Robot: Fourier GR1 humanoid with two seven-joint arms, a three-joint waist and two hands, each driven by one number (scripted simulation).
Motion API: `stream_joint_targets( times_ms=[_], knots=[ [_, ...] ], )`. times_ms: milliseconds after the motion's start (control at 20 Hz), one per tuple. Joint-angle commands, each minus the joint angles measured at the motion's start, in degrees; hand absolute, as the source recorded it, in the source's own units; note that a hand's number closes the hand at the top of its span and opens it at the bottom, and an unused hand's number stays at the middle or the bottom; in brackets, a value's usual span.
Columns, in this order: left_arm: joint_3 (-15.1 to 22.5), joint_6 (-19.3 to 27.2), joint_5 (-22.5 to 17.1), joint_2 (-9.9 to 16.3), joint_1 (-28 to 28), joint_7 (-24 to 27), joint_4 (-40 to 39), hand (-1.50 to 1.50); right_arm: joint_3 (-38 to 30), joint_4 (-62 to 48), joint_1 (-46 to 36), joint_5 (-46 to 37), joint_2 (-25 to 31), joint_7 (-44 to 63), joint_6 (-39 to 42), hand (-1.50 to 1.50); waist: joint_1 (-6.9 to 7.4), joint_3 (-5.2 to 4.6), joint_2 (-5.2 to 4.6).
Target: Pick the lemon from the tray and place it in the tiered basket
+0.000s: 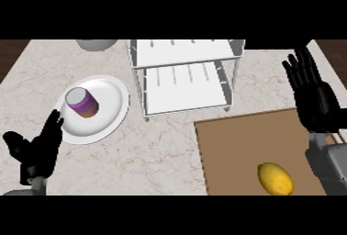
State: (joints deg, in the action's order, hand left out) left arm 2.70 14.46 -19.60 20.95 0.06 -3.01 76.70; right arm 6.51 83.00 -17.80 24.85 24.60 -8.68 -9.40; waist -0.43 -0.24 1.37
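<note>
Nothing had been done yet: the lemon [275, 178] lay ungrasped on the tray [230, 151], the basket [184, 75] held nothing, and the right hand [313, 94] was spread above the tray, while the left hand [37, 147] rested with fingers relaxed

Counter: pale beige marble-patterned countertop [156, 147] with thin brownish veins fills the view.
Surround: dark brown wood-toned strips [12, 57] show beyond its upper corners.
</note>
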Motion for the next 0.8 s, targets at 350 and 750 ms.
stream_joint_targets(
  times_ms=[350, 750],
  knots=[
    [6.76, -6.59, 0.36, -2.0, -4.92, -2.04, 5.53, 0.0, -8.51, 6.96, 16.56, -9.09, 12.17, -2.87, -4.17, -1.5, -7.4, 0.22, -0.49],
    [8.69, -9.46, 0.55, -2.22, -7.45, -5.66, 7.16, 0.0, -3.47, 26.24, 37.33, -18.11, 15.97, -13.61, 1.79, -1.5, -2.63, 0.17, -0.9]
  ],
)
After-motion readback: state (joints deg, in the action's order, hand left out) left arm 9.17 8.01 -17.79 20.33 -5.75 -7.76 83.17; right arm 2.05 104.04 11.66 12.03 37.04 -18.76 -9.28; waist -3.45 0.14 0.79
